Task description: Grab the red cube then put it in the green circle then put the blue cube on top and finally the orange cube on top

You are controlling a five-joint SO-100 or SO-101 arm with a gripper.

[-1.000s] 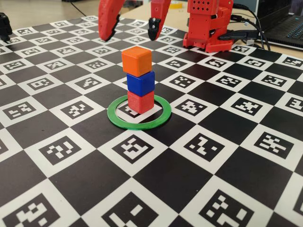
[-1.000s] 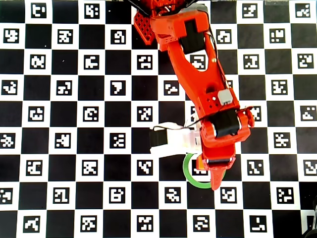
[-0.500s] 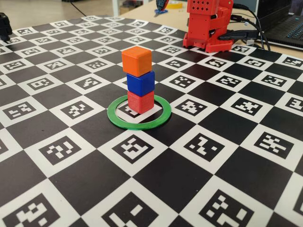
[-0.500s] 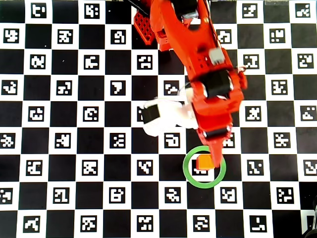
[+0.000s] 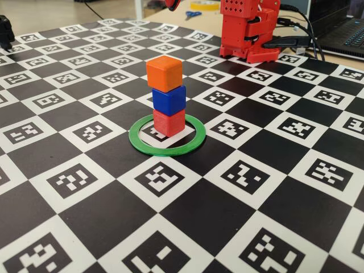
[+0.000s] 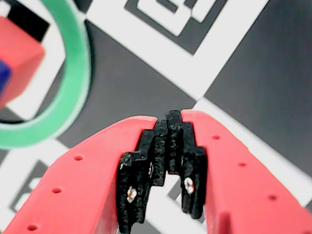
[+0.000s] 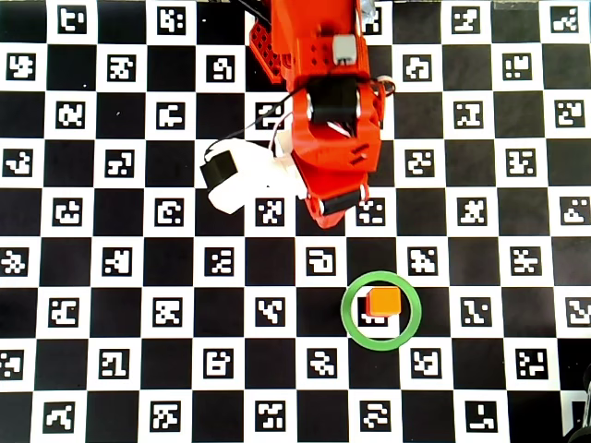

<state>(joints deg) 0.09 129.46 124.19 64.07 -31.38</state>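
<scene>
On the table, nearest in the fixed view, lies the green circle, a thin flat ring resting on the checkered marker sheet. Inside it, a little left of centre, stands the red cube, with the blue cube on top of it and the orange cube on top of that. The three make one upright stack, each cube turned slightly against the one below. From overhead only the orange cube and a sliver of red at its left edge show inside the circle.

The cubes look like small, light, stiff printed plastic with matte, faintly ridged faces, so they should hold under a modest squeeze without slipping or crushing. The stack is the delicate thing: tall, narrow, and likely to topple at a sideways nudge. Any correction is best taken on two opposite side faces of the orange cube, coming straight down.

Farther off, the gripper hangs well clear of the stack, toward the arm's base. In the wrist view the fingers are closed together with nothing between them, though that view is blurred at its edges.
</scene>
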